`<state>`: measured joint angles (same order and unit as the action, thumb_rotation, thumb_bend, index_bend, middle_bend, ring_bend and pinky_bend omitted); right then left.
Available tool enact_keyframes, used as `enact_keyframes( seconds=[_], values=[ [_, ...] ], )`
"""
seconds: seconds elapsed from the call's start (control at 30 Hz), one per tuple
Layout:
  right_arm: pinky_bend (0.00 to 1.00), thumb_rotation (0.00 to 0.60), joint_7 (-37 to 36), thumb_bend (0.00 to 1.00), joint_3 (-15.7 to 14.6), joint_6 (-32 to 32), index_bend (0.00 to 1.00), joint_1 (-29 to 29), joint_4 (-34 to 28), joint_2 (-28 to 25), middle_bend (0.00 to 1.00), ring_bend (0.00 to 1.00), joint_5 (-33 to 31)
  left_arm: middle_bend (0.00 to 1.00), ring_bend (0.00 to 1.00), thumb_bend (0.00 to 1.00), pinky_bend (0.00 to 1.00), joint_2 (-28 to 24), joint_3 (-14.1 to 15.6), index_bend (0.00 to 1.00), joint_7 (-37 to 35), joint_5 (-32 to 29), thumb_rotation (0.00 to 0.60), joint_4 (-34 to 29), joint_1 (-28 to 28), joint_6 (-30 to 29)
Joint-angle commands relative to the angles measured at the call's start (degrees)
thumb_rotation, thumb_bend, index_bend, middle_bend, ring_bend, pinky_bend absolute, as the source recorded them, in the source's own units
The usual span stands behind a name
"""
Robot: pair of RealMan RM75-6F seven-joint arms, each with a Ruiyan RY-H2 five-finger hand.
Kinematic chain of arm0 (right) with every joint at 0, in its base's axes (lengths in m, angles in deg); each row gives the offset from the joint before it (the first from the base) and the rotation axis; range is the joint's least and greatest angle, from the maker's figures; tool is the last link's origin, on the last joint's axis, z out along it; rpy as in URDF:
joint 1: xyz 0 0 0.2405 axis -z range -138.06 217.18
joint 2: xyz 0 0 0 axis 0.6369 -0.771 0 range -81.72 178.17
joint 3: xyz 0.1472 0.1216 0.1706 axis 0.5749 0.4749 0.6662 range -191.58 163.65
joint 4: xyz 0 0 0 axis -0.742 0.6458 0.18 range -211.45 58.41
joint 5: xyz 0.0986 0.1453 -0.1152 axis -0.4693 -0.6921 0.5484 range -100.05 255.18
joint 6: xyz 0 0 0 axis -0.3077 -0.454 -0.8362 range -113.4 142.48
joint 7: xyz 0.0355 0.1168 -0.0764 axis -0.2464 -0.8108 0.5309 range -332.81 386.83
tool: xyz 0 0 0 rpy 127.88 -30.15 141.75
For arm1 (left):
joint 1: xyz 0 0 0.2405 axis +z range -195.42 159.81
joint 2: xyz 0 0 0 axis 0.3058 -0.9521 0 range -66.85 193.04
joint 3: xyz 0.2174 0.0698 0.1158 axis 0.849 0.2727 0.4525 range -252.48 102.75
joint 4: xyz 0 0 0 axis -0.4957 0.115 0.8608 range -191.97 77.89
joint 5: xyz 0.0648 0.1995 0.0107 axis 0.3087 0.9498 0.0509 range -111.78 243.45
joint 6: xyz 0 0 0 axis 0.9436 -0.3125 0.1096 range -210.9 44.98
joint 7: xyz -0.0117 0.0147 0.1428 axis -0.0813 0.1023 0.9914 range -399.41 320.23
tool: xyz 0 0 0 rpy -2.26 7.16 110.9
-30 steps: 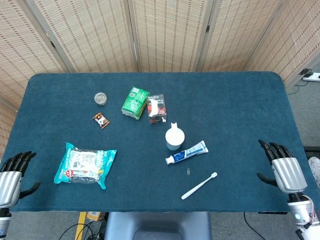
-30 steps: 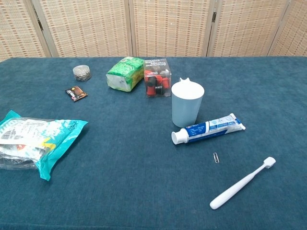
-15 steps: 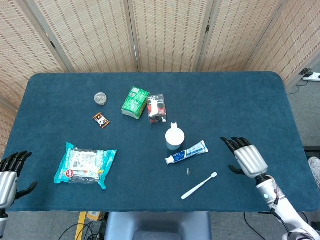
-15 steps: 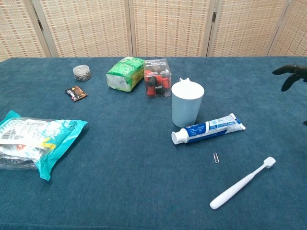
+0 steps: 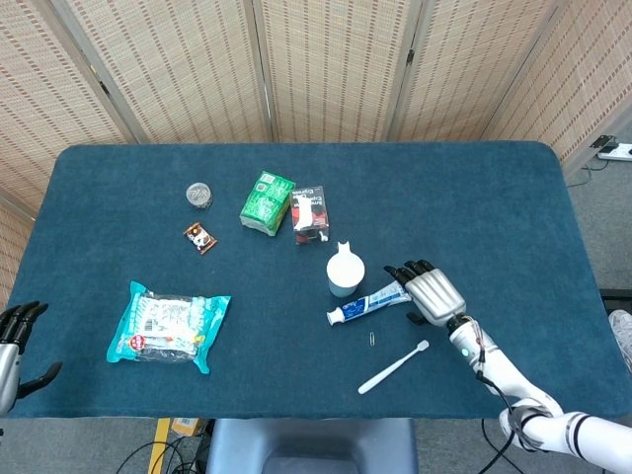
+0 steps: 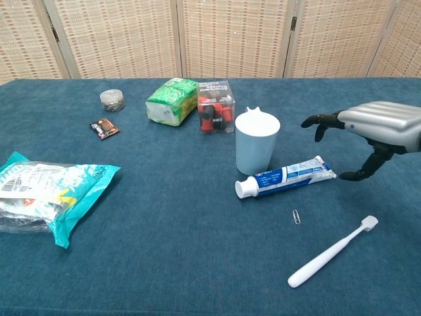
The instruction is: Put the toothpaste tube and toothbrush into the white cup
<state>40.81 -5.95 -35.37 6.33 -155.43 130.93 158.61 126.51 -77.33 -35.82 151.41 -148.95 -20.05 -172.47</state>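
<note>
Now the right hand point(image 6: 378, 135) hovers open over the crimped end of the toothpaste tube point(image 6: 287, 178), fingers spread and holding nothing.

Its thumb reaches down just beside the tube's end, though whether it touches is hard to tell from either view. The toothpaste tube lies flat on the blue table point(image 5: 474, 197), cap end toward the left, just in front of the upright white cup point(image 6: 256, 142). The toothbrush point(image 6: 332, 252) lies nearer the front edge, apart from the tube, with a small paperclip point(image 6: 297, 216) between them. At the far left edge of the head view the left hand point(image 5: 12, 341) sits off the table's corner, fingers apart and empty. Behind the cup stand a clear box of red and black items point(image 6: 216, 107) and a green packet point(image 6: 171, 101).
</note>
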Motion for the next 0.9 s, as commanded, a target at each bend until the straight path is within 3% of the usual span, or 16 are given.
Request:
enact_keyframes(
  seconds=[0.03,0.33,0.9],
  values=[
    [0.2,0.6,0.0,0.16,0.0,2.5,0.12,-1.9,3.1,2.6,0.25,0.17,-1.3,0.17,0.14,0.25,0.2,-0.2,0.1,0.18,0.0,-0.3,0.6,-0.1,0.2,0.0],
    [0.2,0.6,-0.5,0.19,-1.2,4.0,0.18,-4.5,8.9,7.3,0.26,0.17,-1.3,0.17,0.14,0.25,0.2,-0.3,-0.1,0.18,0.0,-0.6,0.6,-0.2,0.5,0.0],
    [0.24,0.6,-1.0,0.27,-3.0,-0.2,0.38,-4.9,16.5,12.4,0.33,0.19,0.2,0.17,0.14,0.25,0.2,-0.2,-0.2,0.18,-0.5,-1.2,0.6,0.6,0.6,0.7]
  ],
)
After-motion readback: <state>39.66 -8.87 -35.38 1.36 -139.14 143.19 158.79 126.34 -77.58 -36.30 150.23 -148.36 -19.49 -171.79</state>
